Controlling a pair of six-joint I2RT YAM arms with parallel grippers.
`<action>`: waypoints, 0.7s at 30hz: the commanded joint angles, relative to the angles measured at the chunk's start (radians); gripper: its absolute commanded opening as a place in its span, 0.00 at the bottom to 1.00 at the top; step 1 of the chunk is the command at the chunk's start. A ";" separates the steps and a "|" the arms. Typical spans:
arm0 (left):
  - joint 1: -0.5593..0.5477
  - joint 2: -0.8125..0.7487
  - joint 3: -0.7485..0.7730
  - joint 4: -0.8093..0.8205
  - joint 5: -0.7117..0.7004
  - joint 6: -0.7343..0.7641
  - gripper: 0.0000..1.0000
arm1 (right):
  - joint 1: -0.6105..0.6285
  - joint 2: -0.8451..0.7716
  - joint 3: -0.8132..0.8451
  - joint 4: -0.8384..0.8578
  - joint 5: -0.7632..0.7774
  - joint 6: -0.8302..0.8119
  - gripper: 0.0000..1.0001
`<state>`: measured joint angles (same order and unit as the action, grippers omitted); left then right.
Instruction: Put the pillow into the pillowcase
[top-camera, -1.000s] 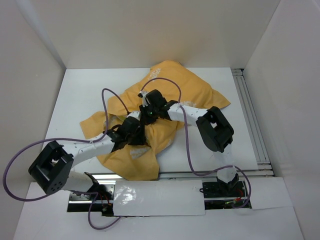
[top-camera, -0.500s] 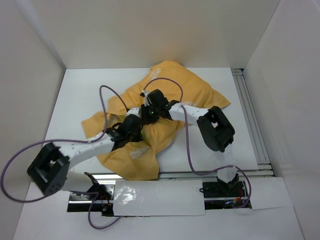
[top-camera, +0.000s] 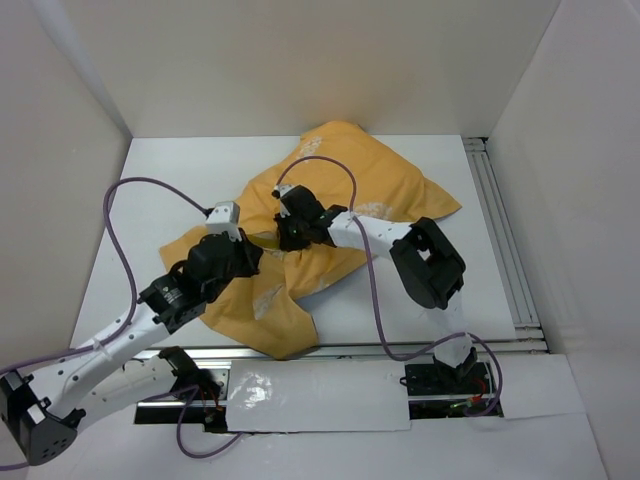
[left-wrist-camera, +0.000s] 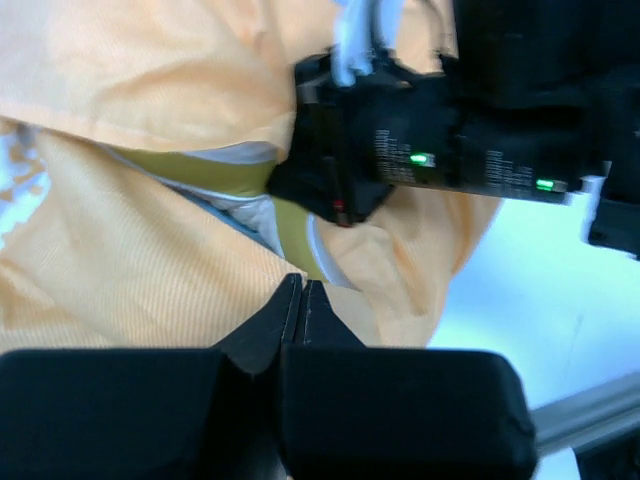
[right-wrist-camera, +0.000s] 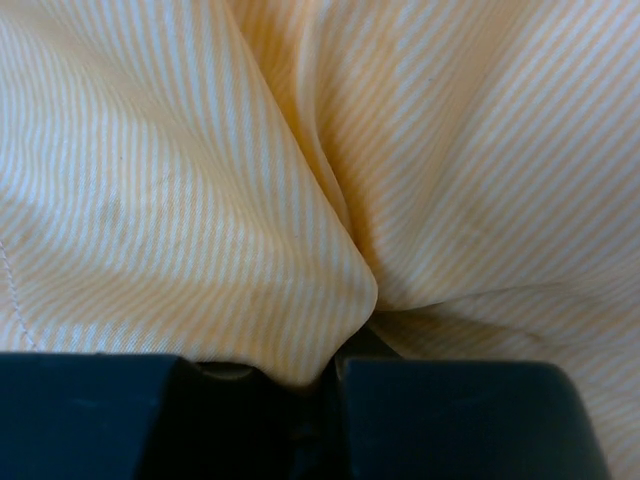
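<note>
**Pillow's exposed edge lies well below the closed left fingers**

The pillowcase (top-camera: 385, 185) lies rumpled across the middle of the table (top-camera: 160, 180), with 1 loose flap reaching almost to the near edge and its fuller part heaped toward the far right corner. Most of the pillow (left-wrist-camera: 215, 178) seems to be under that cloth. All that shows is a strip of yellow edge with white beside it, peeking from the mouth of the case in the left wrist view.

The right gripper (right-wrist-camera: 324, 368) sits on top of that mouth, and its 2 fingers are clamped on a gathered fold of the striped orange cloth. The left gripper (left-wrist-camera: 301, 293) points at the same spot from the near left side. Its 2 fingers are pressed together tip to tip, and nothing can be seen between them.

The relation that matters is this: the yellow edge runs slantwise, beyond and a little to the left of the left fingertips, and passes beneath the right gripper's body. It is well below the tips, not touching them. The covered bulk appears to run away from both grippers toward the far right corner, though the folds hide its true long axis.

My reading is that the left arm is the free one but is too high to act yet. To tuck that last edge in, it would come down and push forward along its own pointing direction while the right gripper holds the mouth up. The risk is catching the case's cloth instead of the pillow.
</note>
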<state>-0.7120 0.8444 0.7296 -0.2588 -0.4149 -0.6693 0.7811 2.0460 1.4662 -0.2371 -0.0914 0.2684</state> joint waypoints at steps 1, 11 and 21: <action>-0.006 -0.059 0.042 0.175 0.160 0.131 0.00 | 0.014 0.123 0.003 -0.223 0.137 -0.002 0.00; -0.105 0.039 0.089 0.238 0.430 0.306 0.00 | 0.033 0.087 -0.009 -0.142 -0.128 -0.096 0.09; -0.115 0.138 0.105 -0.083 0.115 0.056 0.82 | -0.011 -0.208 -0.144 -0.146 -0.127 -0.181 0.57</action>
<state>-0.8219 1.0603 0.8326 -0.2775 -0.1795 -0.5152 0.7845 1.9186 1.3647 -0.2615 -0.2264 0.1284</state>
